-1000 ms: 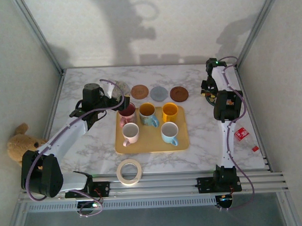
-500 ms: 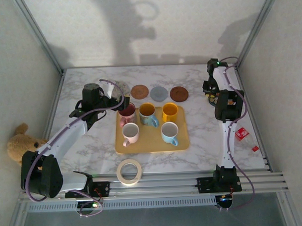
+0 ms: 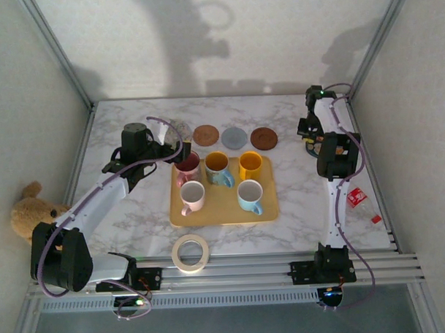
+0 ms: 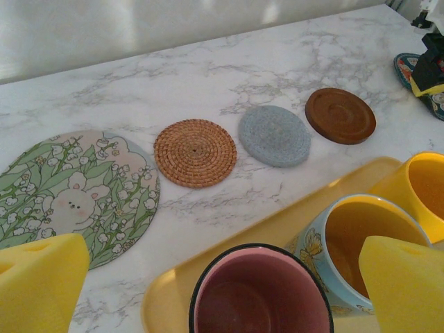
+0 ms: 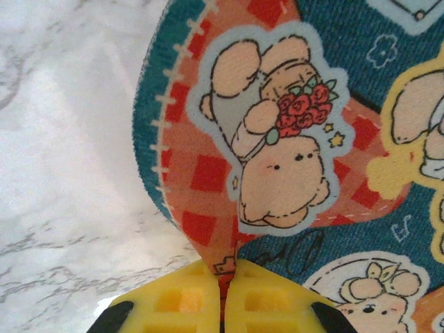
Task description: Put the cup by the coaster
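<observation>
A dark-rimmed pink cup (image 4: pixel 260 295) stands at the back left corner of the yellow tray (image 3: pixel 224 212). My left gripper (image 4: pixel 222 288) is open, its yellow fingers (image 4: pixel 38 277) on either side of the cup (image 3: pixel 187 168) without touching it. Behind the tray lies a row of coasters: green floral (image 4: pixel 69 191), wicker (image 4: pixel 195 152), grey (image 4: pixel 275 135) and brown (image 4: pixel 340 115). At the far right my right gripper (image 5: pixel 222 270) is shut on the edge of a teal cartoon-print coaster (image 5: pixel 277 132), holding it at the table's back right (image 3: pixel 308 134).
The tray also holds a butterfly cup (image 3: pixel 218 167), a yellow cup (image 3: pixel 250 165), a white-pink cup (image 3: pixel 192 196) and a light blue cup (image 3: pixel 250 195). A tape roll (image 3: pixel 190 253) lies near the front edge. A teddy bear (image 3: pixel 30 213) sits off the left side, a clear bottle with a red label (image 3: pixel 356 198) at right.
The right gripper has closed on the edge of the cartoon coaster. The left arm has stayed in place over the pink cup.
</observation>
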